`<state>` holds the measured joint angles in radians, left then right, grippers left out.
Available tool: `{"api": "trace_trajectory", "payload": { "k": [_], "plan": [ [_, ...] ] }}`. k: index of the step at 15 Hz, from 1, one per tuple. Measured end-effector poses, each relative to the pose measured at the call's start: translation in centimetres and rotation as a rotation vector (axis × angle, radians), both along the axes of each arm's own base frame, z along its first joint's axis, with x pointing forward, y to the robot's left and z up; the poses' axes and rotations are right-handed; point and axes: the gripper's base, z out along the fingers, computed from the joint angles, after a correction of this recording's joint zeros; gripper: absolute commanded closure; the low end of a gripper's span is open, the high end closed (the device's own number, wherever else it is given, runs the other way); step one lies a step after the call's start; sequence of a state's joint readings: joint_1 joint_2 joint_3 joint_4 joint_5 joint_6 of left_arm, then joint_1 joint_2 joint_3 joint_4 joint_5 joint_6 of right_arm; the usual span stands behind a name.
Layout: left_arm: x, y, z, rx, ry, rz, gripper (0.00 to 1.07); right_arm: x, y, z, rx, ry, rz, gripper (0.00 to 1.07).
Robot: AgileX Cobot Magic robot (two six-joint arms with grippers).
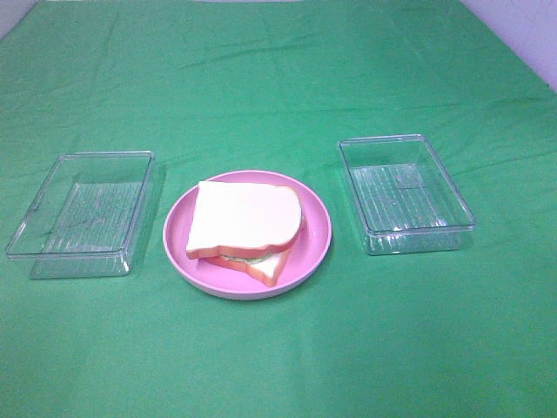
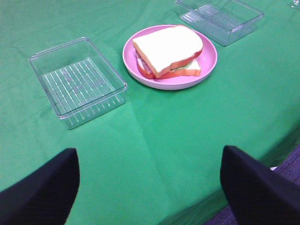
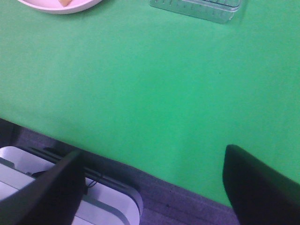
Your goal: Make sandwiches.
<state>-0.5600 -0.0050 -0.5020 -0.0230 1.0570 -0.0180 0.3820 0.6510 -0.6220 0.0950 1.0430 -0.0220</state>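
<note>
A sandwich [image 1: 246, 228] of two white bread slices with orange-brown crust lies stacked on the round pink plate [image 1: 318, 228] in the middle of the green table; a thin green and pink filling shows at its edge. The left wrist view shows the same sandwich [image 2: 168, 49] on the plate [image 2: 208, 58], far ahead of my left gripper [image 2: 150, 187], whose black fingers stand wide apart and empty. My right gripper [image 3: 152, 187] is open too, hovering over the table's near edge with nothing between its fingers. Neither gripper shows in the high view.
An empty clear plastic tray [image 1: 83, 212] sits left of the plate and another [image 1: 405, 192] to its right. Green cloth covers the table. Past the near table edge the right wrist view shows grey floor and a white device [image 3: 70, 201].
</note>
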Motion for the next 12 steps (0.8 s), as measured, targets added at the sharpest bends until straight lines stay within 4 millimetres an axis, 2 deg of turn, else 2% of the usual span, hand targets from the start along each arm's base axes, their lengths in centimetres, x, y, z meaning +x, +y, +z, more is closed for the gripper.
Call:
{"api": "trace_trajectory", "payload": {
  "k": [4, 6, 7, 12],
  "plan": [
    [0.0, 0.0, 0.0, 0.001, -0.001, -0.001, 0.29, -4.7, -1.9, -0.5, 0.048, -0.183, 0.040, 0.31],
    [0.0, 0.0, 0.0, 0.001, -0.001, -0.001, 0.29, -6.0, -2.4, -0.3, 0.077, -0.274, 0.047, 0.31],
    [0.0, 0.0, 0.0, 0.001, -0.001, -0.001, 0.29, -7.4, -2.9, -0.8, 0.087, -0.360, 0.073, 0.31],
    [0.0, 0.0, 0.0, 0.002, -0.002, -0.001, 0.29, -7.9, -3.2, -1.0, 0.097, -0.398, 0.076, 0.31]
  ]
}}
